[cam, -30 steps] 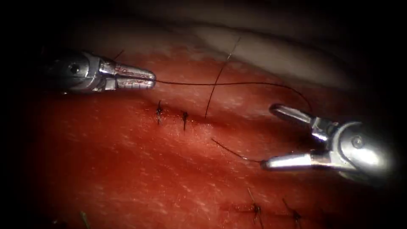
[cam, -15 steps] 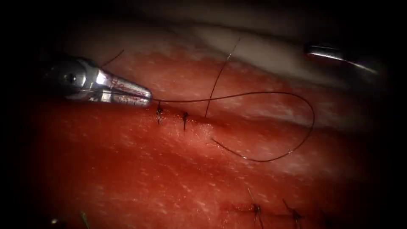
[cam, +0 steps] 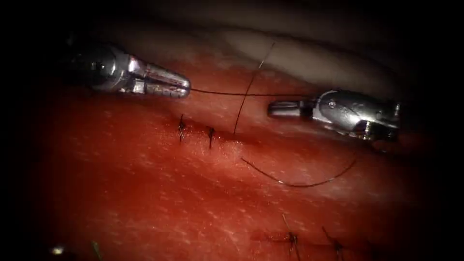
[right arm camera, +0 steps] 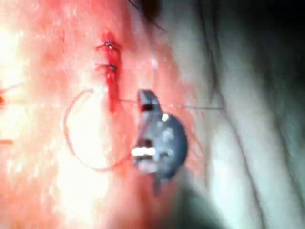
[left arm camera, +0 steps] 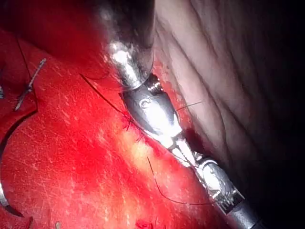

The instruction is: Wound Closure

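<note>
Red tissue, dark thread, silver tools

Tissue [cam: 145, 193] wet red with pale flecks, whitish along its far edge; thread [cam: 299, 184] thin and black; both tools [cam: 188, 89] [cam: 270, 108] shiny silver; knots [cam: 181, 128] black.

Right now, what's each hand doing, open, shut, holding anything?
Left hand: shut on the thread, which runs taut from its tip.
Right hand: jaws look shut beside the thread; whether it holds the thread cannot be told.

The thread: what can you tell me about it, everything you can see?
The thread is a thin dark strand. One stretch runs taut from the left tool, whose jaws are shut on it, toward the right tool. A slack loop lies curved on the tissue below. Another strand crosses upward from the cut, beside two tied stitches.
</note>
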`<act>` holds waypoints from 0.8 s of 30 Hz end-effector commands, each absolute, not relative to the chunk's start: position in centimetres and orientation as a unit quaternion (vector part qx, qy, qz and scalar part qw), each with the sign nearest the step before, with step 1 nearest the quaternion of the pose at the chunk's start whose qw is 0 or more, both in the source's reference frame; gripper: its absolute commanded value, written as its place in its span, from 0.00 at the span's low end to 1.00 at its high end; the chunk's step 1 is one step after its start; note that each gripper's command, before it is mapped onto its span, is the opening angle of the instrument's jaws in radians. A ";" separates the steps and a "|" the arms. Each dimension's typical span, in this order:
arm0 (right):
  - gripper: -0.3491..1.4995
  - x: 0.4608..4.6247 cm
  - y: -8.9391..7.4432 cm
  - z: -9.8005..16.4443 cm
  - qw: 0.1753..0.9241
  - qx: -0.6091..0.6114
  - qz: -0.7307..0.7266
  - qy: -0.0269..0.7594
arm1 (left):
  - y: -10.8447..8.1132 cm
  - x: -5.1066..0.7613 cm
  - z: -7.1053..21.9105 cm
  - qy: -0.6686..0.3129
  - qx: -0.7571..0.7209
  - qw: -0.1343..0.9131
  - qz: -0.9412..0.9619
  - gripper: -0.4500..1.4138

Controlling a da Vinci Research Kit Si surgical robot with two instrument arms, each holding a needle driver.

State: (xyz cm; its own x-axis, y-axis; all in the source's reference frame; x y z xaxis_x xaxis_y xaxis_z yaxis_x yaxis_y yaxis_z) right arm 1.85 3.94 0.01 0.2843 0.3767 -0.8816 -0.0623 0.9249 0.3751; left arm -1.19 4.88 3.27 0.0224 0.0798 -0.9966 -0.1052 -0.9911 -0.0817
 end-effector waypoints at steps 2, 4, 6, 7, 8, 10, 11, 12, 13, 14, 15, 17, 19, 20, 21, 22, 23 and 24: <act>0.00 2.02 3.9 -0.1 0.782 0.133 0.142 0.592 | 4.8 -1.33 3.5 0.024 -0.692 0.073 0.718 0.05; 0.00 2.01 3.9 -0.1 0.770 0.129 0.152 0.606 | 4.8 -1.41 3.8 0.049 -0.664 0.082 0.742 0.05; 0.00 2.01 3.9 -0.2 0.756 0.126 0.164 0.620 | 4.7 -1.48 4.0 0.059 -0.646 0.096 0.755 0.05; 0.00 2.02 3.9 -0.2 0.753 0.126 0.168 0.624 | 4.7 -1.50 4.1 0.062 -0.639 0.097 0.761 0.05; 0.00 2.04 3.8 -0.2 0.749 0.125 0.175 0.627 | 4.6 -1.55 4.2 0.065 -0.627 0.102 0.769 0.05; 0.00 2.06 3.8 -0.2 0.748 0.127 0.176 0.627 | 4.6 -1.59 4.3 0.069 -0.618 0.101 0.777 0.05; 0.00 2.09 3.8 -0.2 0.745 0.127 0.180 0.630 | 4.6 -1.62 4.3 0.071 -0.612 0.105 0.781 0.05; 0.00 2.11 3.8 -0.2 0.740 0.128 0.186 0.633 | 4.6 -1.63 4.4 0.073 -0.608 0.105 0.784 0.05; 0.00 2.14 3.8 -0.2 0.735 0.129 0.193 0.637 | 4.6 -1.66 4.4 0.075 -0.602 0.106 0.788 0.05; 0.00 2.15 3.8 -0.3 0.734 0.128 0.194 0.638 | 4.6 -1.67 4.4 0.075 -0.598 0.107 0.790 0.05; 0.00 2.16 3.7 -0.3 0.733 0.128 0.195 0.639 | 4.6 -1.68 4.5 0.076 -0.595 0.107 0.793 0.05; 0.00 2.18 3.8 -0.3 0.725 0.129 0.203 0.645 | 4.6 -1.70 4.6 0.080 -0.589 0.108 0.797 0.05; 0.00 2.16 3.8 -0.4 0.714 0.126 0.213 0.655 | 4.6 -1.68 4.7 0.081 -0.581 0.103 0.804 0.05; 0.00 2.15 3.8 -0.4 0.710 0.122 0.218 0.658 | 4.5 -1.67 4.7 0.079 -0.580 0.104 0.804 0.05; 0.00 2.14 3.8 -0.5 0.708 0.118 0.223 0.660 | 4.5 -1.66 4.7 0.079 -0.578 0.103 0.805 0.05; 0.00 2.13 3.9 -0.5 0.706 0.114 0.228 0.661 | 4.5 -1.65 4.7 0.076 -0.578 0.100 0.806 0.05; 0.00 2.13 3.9 -0.5 0.701 0.101 0.243 0.663 | 4.4 -1.65 4.7 0.072 -0.577 0.095 0.808 0.05; 0.00 2.13 3.9 -0.5 0.699 0.096 0.250 0.663 | 4.4 -1.65 4.7 0.068 -0.577 0.092 0.809 0.05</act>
